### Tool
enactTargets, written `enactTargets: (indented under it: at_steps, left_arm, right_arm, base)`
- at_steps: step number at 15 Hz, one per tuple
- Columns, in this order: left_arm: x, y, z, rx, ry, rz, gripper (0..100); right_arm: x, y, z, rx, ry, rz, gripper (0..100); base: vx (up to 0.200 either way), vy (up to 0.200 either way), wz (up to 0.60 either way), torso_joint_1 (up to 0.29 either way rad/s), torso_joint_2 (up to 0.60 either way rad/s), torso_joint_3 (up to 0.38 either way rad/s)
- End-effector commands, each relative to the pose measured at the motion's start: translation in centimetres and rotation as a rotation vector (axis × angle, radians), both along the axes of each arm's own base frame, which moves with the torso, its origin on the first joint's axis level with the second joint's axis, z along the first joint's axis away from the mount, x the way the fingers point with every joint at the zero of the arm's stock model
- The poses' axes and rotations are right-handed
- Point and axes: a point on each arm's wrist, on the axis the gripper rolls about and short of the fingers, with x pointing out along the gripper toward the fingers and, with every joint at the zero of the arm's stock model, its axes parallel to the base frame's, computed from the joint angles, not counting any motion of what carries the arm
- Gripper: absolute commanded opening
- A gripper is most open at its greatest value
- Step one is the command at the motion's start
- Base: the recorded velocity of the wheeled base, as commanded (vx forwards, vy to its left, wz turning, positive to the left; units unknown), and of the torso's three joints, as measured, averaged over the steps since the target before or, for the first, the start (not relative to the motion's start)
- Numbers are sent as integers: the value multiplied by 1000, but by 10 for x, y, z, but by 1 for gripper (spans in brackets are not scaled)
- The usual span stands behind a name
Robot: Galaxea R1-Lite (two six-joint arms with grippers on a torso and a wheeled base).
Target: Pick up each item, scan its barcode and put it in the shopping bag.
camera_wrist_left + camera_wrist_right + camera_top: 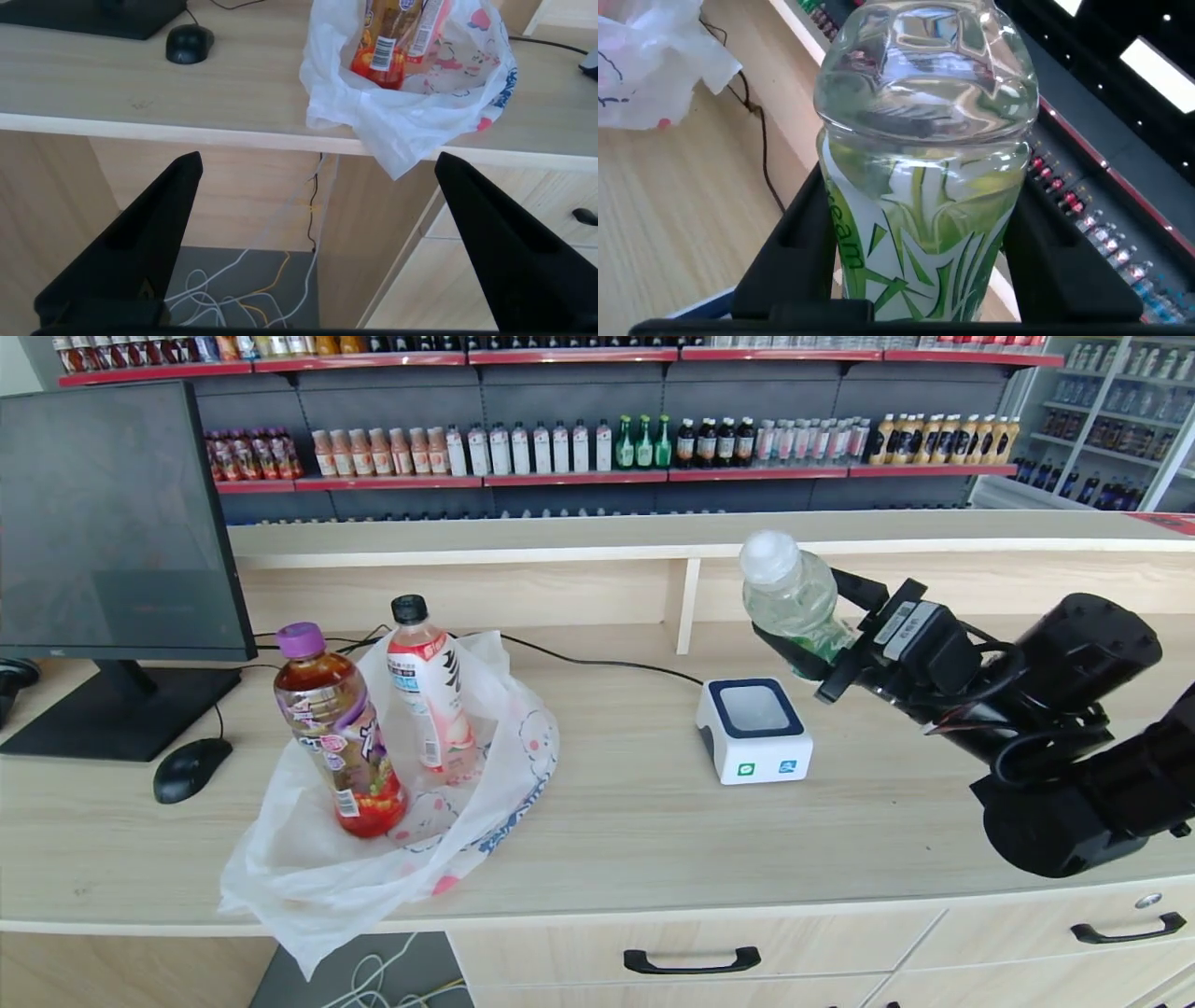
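1. Counter (653,831): lies below the R gripper (836,635).
2. Shopping bag (280,887): well to R gripper's left, mouth slumped open. Purple-cap btl (341,747) and black-cap btl (429,695) stand inside. Risk: a third btl dropped in could topple them, since the floppy plastic gives no support.
3. R gripper is clamped round the clear bottle (794,597), held tilted.
4. Scanner (752,728): just below-left of R gripper. Risk: barcode may face away from the window, so no read. Label has green leaf print and lettering; no barcode seen.
5. L gripper (318,163): fingers spread, empty. Bag is ahead and above it.

Three bottles (341,737) (431,695) (794,593), one shopping bag (509,775), one scanner (754,733), one monitor (112,523), one mouse (191,768)
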Motion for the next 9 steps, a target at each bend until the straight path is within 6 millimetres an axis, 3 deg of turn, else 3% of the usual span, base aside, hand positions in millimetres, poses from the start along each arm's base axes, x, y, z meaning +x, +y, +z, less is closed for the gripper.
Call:
enactTargets:
  at_steps: [1, 4, 9]
  left_arm:
    - [0, 0, 0, -1, -1, 2, 100]
    - [0, 0, 0, 1, -2, 0, 100]
    - [0, 0, 0, -1, -1, 2, 100]
  right_arm:
    - [8, 3, -13, -51, -4, 38, 0]
    - [8, 2, -25, -103, 1, 65, 0]
    - [7, 3, -25, -116, -8, 90, 0]
  base:
    - [0, 0, 0, 0, 0, 0]
    - [0, 0, 0, 0, 0, 0]
    - [0, 0, 0, 0, 0, 0]
